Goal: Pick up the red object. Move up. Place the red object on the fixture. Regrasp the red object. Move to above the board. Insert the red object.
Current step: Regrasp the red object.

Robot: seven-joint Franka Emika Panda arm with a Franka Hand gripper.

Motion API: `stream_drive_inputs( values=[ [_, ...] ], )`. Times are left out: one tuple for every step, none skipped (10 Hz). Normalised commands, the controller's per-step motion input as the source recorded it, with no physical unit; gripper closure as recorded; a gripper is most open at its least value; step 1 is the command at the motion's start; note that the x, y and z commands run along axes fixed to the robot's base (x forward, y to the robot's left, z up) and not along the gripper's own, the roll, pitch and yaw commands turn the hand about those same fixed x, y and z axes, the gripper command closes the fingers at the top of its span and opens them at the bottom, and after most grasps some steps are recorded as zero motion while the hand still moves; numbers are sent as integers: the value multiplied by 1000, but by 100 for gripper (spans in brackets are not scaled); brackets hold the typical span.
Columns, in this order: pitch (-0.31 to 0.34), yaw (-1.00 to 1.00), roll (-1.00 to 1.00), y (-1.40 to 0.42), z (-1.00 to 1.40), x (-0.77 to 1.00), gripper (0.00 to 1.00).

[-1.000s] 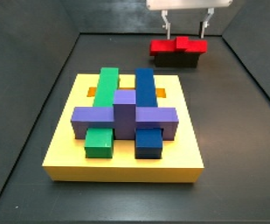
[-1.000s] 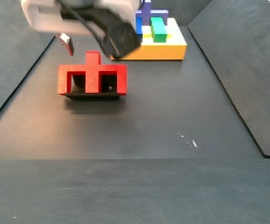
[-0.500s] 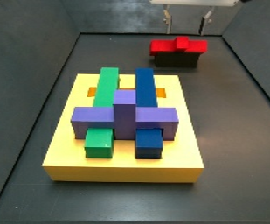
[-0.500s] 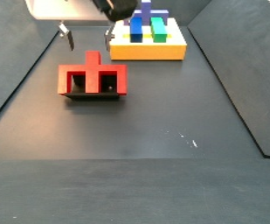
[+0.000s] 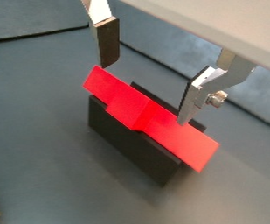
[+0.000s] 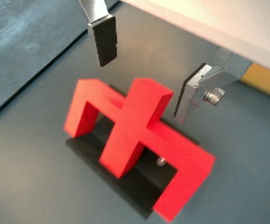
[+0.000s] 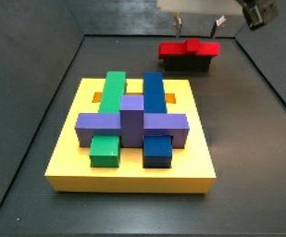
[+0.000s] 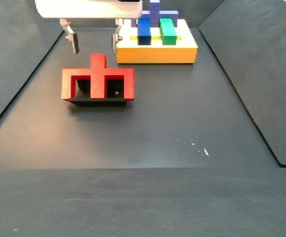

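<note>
Here the red object (image 5: 143, 118) sits on the fixture (image 5: 125, 144), its flat bar lying along the top of the dark holder and its 3 prongs showing in a wrist view (image 6: 125, 131). In a side view the red object (image 8: 98, 81) and the fixture (image 8: 101, 98) stand on the dark bench (image 8: 170, 130), left of centre and nearer than the board (image 8: 157, 48). In a side view (image 7: 189, 48) the red piece sits on the fixture (image 7: 187, 63) at the far right, well apart from the board (image 7: 132, 171).

The pincer (image 5: 155, 74) hangs above the red object with its jaws spread wide, holding nothing; its 2 silver fingers (image 5: 106, 42) stand clear above the bar, not touching it. In a side view the pincer (image 8: 92, 39) hovers just above the piece.

The board carries green (image 7: 108, 120), blue (image 7: 155, 120) and purple (image 7: 132, 123) blocks.
</note>
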Motion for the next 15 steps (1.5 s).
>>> stream_drive_inputs(
  values=[
    [100,249,800,0,-191,0,0],
    [83,260,803,0,-180,0,0],
    [120,283,783,-91,-117,0,0],
    [117,289,777,-140,-94,0,0],
    [57,271,620,-180,-197,0,0],
    [117,140,474,-237,-331,11,0],
    [111,80,349,-143,-297,31,0],
    [149,111,437,-26,-197,6,0],
    [206,146,529,80,9,51,0],
    [249,200,651,57,49,146,0],
    [200,260,697,0,-6,140,0],
    [180,311,711,0,-80,177,0],
    [200,251,829,-94,-3,157,0],
    [157,223,694,-51,-54,126,0],
    [109,186,554,-26,-80,103,0]
  ],
)
